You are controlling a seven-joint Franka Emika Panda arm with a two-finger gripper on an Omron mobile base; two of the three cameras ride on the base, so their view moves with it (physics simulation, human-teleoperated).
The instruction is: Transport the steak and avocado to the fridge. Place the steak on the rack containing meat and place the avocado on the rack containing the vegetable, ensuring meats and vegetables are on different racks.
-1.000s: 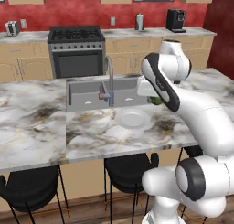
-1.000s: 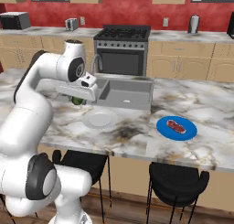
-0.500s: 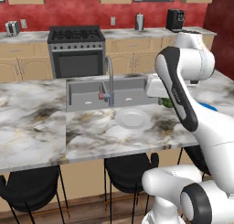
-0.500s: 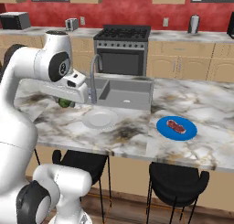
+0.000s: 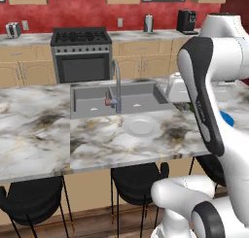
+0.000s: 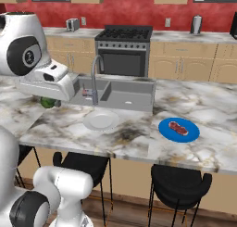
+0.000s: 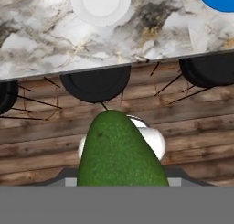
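The gripper (image 6: 50,102) is clamped on the avocado (image 7: 119,151), holding it up in the air off the marble counter's (image 6: 139,129) front edge, with wood floor (image 7: 192,122) and black stools (image 7: 96,83) below it. The steak (image 6: 178,127) sits on the blue plate (image 6: 179,129), well right of the empty white plate (image 6: 101,120) by the sink (image 6: 118,94).

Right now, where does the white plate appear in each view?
Left base view: the white plate lies mid-picture, in front of the sink.
Right base view: left of centre, near the faucet.
Hand view: at the top edge.
Shared landmark: the marble counter.
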